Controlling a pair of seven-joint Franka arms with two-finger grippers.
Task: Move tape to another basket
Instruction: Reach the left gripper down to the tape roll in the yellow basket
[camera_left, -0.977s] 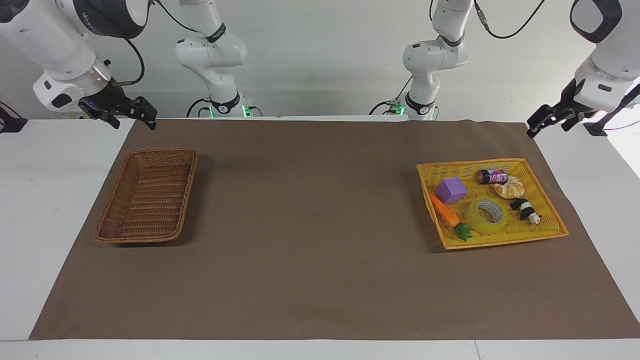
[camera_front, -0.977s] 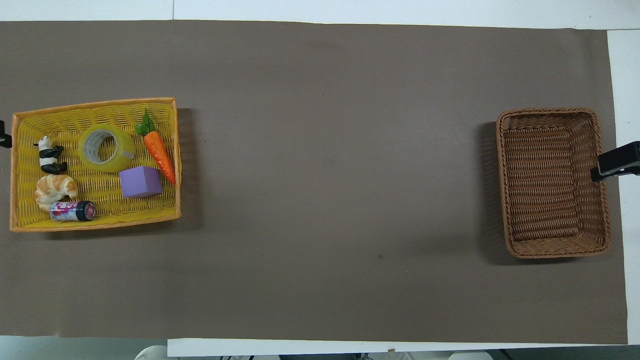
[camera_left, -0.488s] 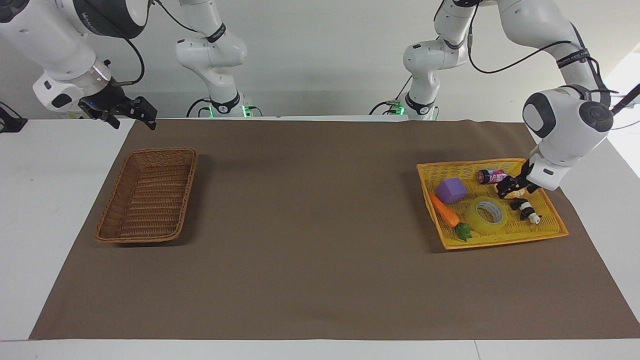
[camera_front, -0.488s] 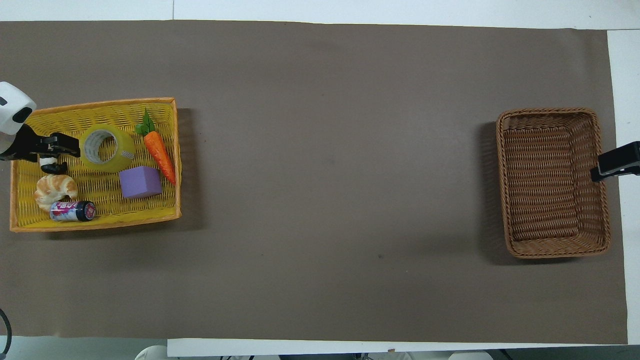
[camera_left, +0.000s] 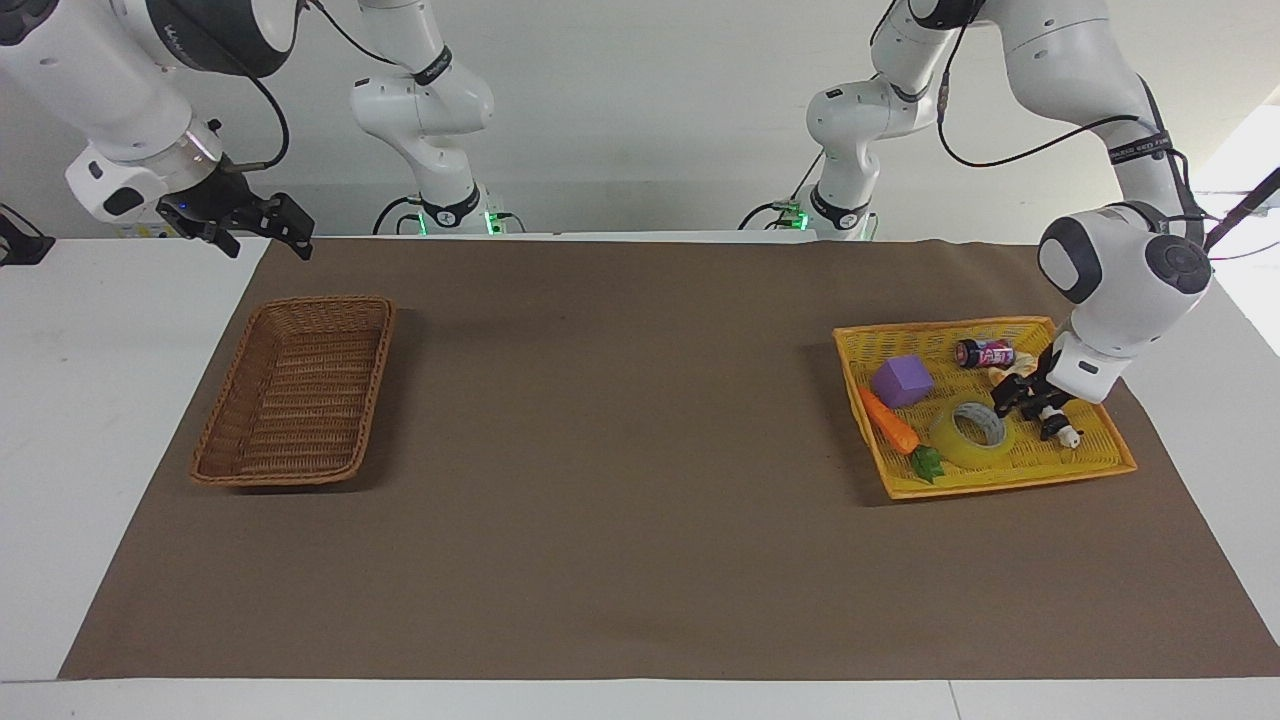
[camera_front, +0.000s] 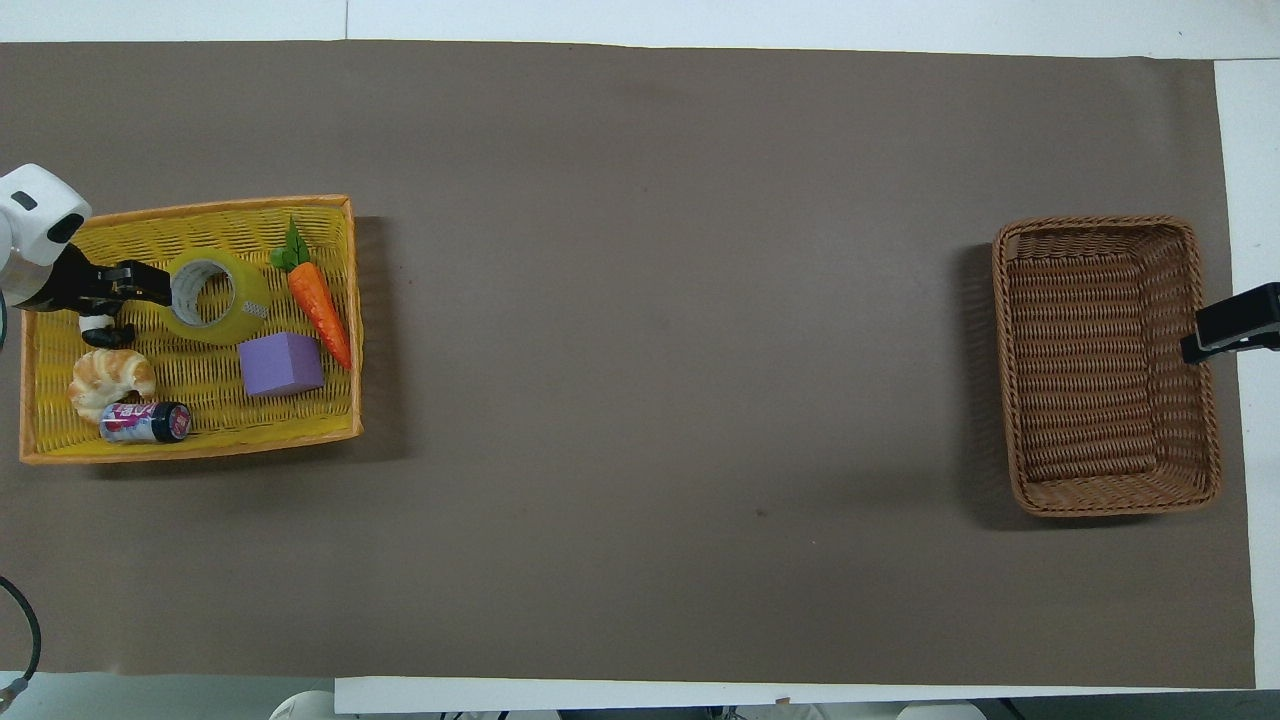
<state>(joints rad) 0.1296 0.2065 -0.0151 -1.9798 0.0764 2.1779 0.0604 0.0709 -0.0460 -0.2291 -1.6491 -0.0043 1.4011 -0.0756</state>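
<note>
The tape (camera_left: 952, 440) (camera_front: 236, 316), a translucent yellow roll with a pale core, lies flat in the yellow mesh tray (camera_left: 1000, 486) (camera_front: 190, 446) at the left arm's end of the table. My left gripper (camera_left: 1004, 401) (camera_front: 156, 285) is low in that tray, its tips at the rim of the roll on the side toward the toy panda (camera_left: 1060, 430). Whether it touches the roll I cannot tell. The brown wicker basket (camera_left: 300, 390) (camera_front: 1100, 360) stands bare at the right arm's end. My right gripper (camera_left: 262, 238) (camera_front: 1218, 334) waits open beside that basket, holding nothing.
The tray also holds a purple cube (camera_left: 902, 380) (camera_front: 281, 363), a toy carrot (camera_left: 888, 420) (camera_front: 320, 305), a croissant (camera_front: 110, 380) and a small can (camera_left: 985, 352) (camera_front: 145, 422). A brown mat (camera_left: 620, 450) covers the table between tray and basket.
The left arm swung in from off the table's end and came down into the yellow tray, reaching the tape's rim. The right arm has not moved.
</note>
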